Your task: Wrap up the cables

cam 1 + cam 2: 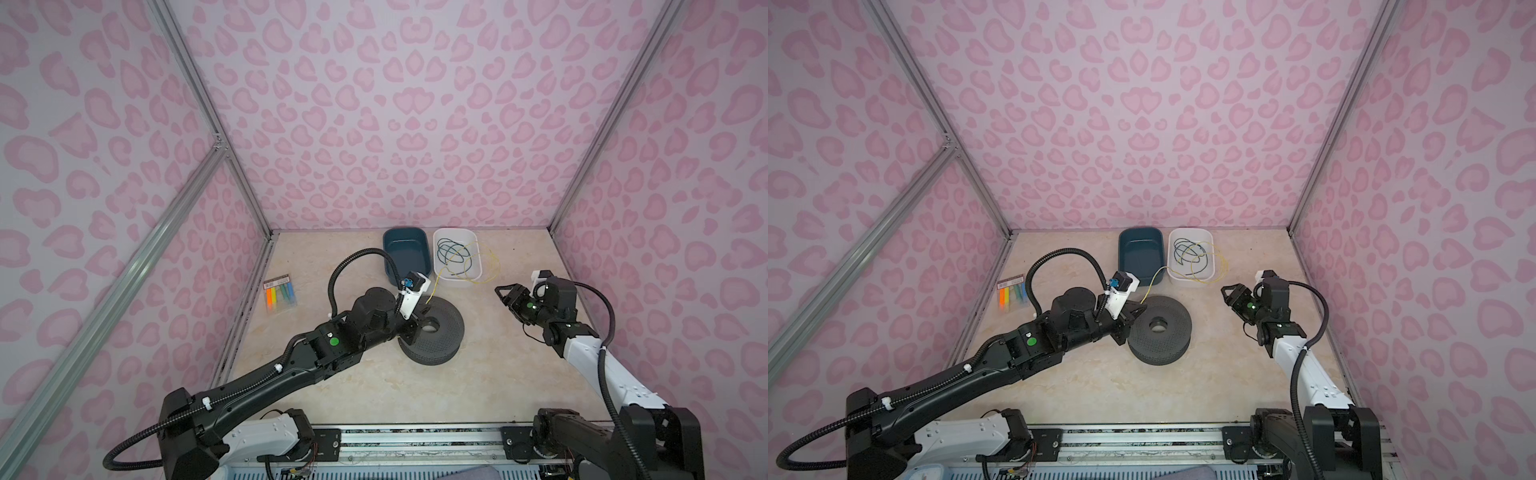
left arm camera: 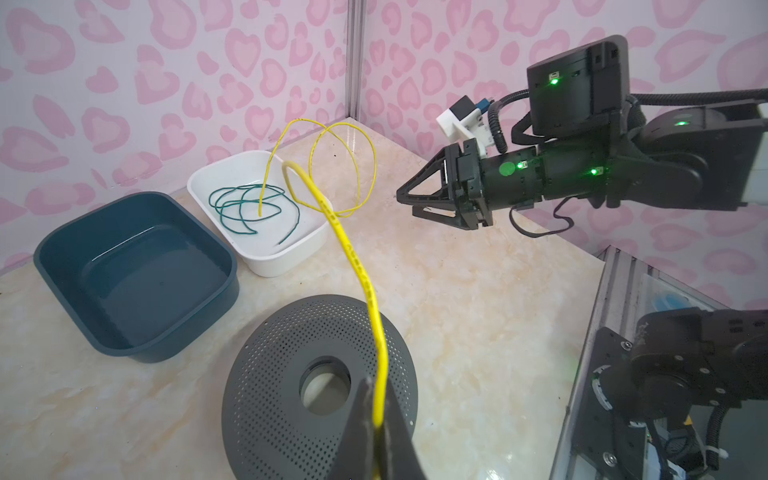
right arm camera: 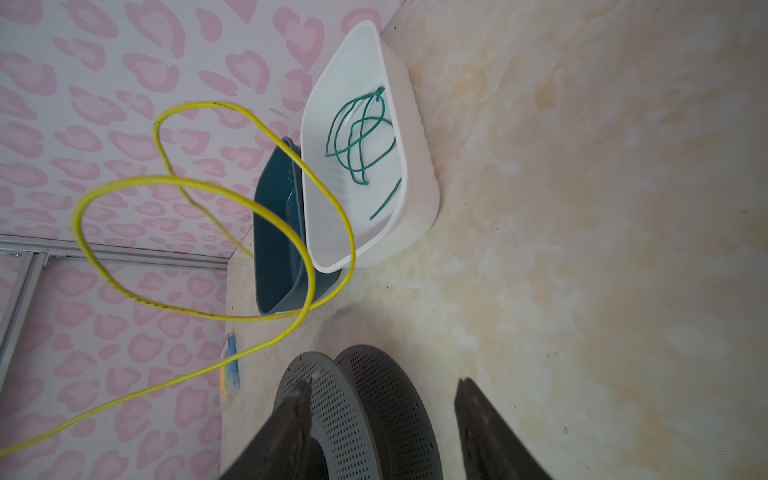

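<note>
Marble-look tabletop (image 1: 478, 374), pink walls. Left gripper (image 2: 374, 386) is clenched on the yellow wire (image 2: 368, 291) right above the spool (image 2: 266, 374) — likely anchoring the end for winding. The rest loops up, then trails into the white bin (image 2: 286, 259) beside a green cord (image 3: 386, 198). Right gripper (image 2: 407, 203) is parted and empty, facing the loops — probably to guide the slack.

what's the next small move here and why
Probably bring the right tool in to grip the slack yellow wire. The left tool is shut on the yellow wire just above the spool, while the right tool hangs open, facing the spool but apart from it.
</note>
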Robot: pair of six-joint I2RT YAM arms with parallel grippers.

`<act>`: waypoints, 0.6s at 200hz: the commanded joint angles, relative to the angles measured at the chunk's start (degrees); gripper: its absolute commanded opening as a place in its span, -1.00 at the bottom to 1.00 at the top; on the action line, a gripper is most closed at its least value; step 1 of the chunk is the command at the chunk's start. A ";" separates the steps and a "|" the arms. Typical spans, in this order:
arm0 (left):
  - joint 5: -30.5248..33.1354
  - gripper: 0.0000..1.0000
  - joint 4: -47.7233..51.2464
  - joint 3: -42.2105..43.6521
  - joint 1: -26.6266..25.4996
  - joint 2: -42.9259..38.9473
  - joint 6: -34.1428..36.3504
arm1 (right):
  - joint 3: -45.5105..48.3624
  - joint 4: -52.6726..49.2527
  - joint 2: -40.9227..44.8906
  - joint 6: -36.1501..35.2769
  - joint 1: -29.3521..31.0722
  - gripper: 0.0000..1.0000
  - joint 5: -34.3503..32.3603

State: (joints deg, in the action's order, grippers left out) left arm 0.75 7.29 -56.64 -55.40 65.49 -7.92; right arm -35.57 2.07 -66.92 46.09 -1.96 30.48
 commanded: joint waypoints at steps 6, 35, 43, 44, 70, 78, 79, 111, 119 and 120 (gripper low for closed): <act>-2.07 -0.93 -0.91 0.55 0.11 -1.06 -0.71 | -0.20 9.47 -3.25 3.02 -0.09 0.09 4.10; -2.55 -0.92 -0.18 0.20 0.11 -1.22 -0.75 | -0.34 14.97 -5.77 6.26 0.01 -0.03 5.13; -2.82 -0.93 -0.21 0.30 0.14 -1.40 -0.70 | -0.75 15.36 -6.62 6.47 0.02 -0.07 4.99; -2.84 -0.92 -0.19 0.30 0.13 -1.41 -0.74 | -0.78 15.31 -6.77 6.47 0.02 -0.07 4.97; -2.77 -0.92 0.13 0.24 0.11 -1.86 -0.66 | -2.03 16.63 -9.23 7.38 -0.04 -0.46 5.95; -2.50 -0.92 0.34 0.22 0.11 -1.93 -0.48 | -2.30 16.56 -9.27 7.48 0.00 -0.67 6.17; -2.46 -0.93 0.35 0.31 0.11 -1.94 -0.45 | -2.30 16.47 -9.24 7.46 0.01 -0.70 6.17; -0.46 -0.93 1.47 1.50 0.76 -1.87 0.32 | -2.90 11.95 -6.19 5.28 0.02 -1.00 4.96; 0.07 -0.93 1.99 1.78 1.60 -1.57 0.14 | -3.17 9.95 -4.98 4.39 0.02 -1.00 4.14; 0.14 -0.93 2.14 1.79 1.78 -1.50 0.08 | -3.22 9.61 -4.80 4.29 0.02 -1.00 3.97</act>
State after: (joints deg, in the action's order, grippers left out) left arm -1.04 7.81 -55.79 -55.02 63.79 -8.32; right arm -38.02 14.48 -73.97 52.82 -2.00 35.51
